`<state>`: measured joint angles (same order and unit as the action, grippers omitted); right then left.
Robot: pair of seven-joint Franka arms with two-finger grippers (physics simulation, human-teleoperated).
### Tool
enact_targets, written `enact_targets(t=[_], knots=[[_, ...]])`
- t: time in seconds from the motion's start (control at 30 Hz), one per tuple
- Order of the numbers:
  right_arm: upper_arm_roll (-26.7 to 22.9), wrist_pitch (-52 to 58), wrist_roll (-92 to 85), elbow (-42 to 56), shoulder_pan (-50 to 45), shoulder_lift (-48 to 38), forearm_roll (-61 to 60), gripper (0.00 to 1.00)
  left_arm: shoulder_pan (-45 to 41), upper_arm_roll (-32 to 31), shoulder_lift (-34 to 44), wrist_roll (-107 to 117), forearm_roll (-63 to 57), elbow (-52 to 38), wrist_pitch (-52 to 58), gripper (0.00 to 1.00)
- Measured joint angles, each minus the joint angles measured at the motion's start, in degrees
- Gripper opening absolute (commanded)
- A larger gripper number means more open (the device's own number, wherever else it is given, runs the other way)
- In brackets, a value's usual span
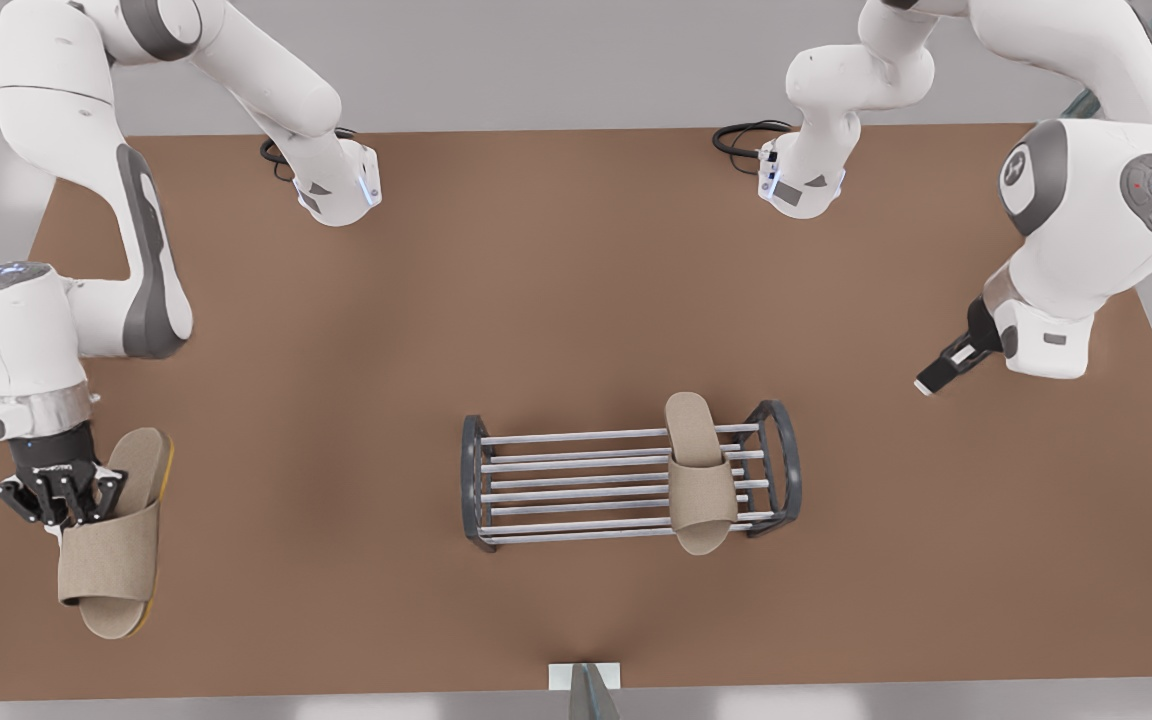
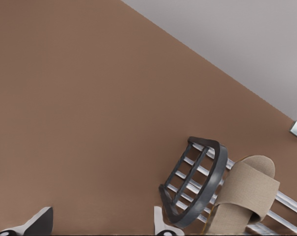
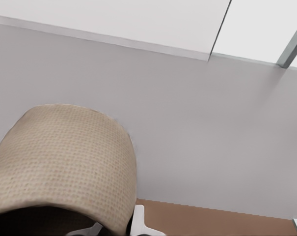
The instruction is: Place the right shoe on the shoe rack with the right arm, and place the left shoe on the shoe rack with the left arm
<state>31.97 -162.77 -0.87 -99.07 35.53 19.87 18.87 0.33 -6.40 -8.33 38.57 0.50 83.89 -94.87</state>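
Right gripper [image 1: 61, 497], front view's left, pinched right shoe [image 1: 116, 535] at strap side. Shoe long axis ran near-far, rack bars crosswise to it. Shoe rack [image 1: 626, 482] lay toward front view's right, across open table [image 1: 536, 300]; free bar span nearest. Left shoe [image 1: 698, 470] already across rack, far end. Left gripper [image 1: 948, 372] waited, fingers spread, holding nothing.

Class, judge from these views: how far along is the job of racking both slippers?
Done: the left shoe lies across the shoe rack, and the left gripper waits open, away from it. In hand: the right gripper grips the right shoe by its strap. Left: carrying it to the rack's free bars.
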Motion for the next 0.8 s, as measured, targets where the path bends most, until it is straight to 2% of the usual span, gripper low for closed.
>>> enact_targets(t=[0.1, 0.17, 0.2, 0.3, 0.37, 0.47, 0.57, 0.67, 0.8], knots=[[4.64, 10.91, 3.04, 3.61, -4.1, 0.15, -1.93, 0.21, -0.05, 0.25, 0.21, -5.13, 0.49, 0.59, 1.53, 1.0], [4.75, 18.54, 5.5, 12.99, -11.28, 3.33, -2.5, 0.21, -0.53, 0.13, -0.22, -8.08, -0.02, 0.53, 2.06, 1.0], [2.84, 23.08, 6.72, 19.75, -15.68, 5.7, -2.55, 0.21, -1.15, 0.07, -0.51, -9.44, -0.19, 0.4, 2.22, 1.0], [-8.81, 36.35, 10.47, 34.45, -31.77, 8.73, -2.62, 0.21, -1.89, 0.0, -1.6, -13.11, -0.49, 0.11, 2.33, 1.0], [-15.56, 44.61, 13.31, 39.68, -41.73, 9.12, -2.61, 0.21, -1.35, 0.07, -1.8, -15.24, -0.61, 0.08, 2.39, 1.0], [-22.15, 54.38, 18.44, 44.04, -54.24, 9.07, -2.51, 0.21, -1.42, 0.03, -1.56, -18.03, -0.72, 0.12, 2.62, 1.0], [-27.1, 58.93, 23.91, 45.03, -59.12, 9.55, -2.07, 0.21, -1.56, -0.12, -1.66, -20.45, -0.71, 0.16, 3.23, 1.0], [-31.78, 58.44, 29.26, 46.09, -61.75, 13.25, -1.8, 0.21, -1.17, 0.04, -4.33, -22.49, -0.71, -0.4, 3.76, 1.0], [-34.13, 55.69, 35.63, 48.97, -63.85, 16.45, -1.66, 0.21, -0.47, 0.17, -7.78, -24.66, -0.62, -0.55, 3.59, 1.0]])
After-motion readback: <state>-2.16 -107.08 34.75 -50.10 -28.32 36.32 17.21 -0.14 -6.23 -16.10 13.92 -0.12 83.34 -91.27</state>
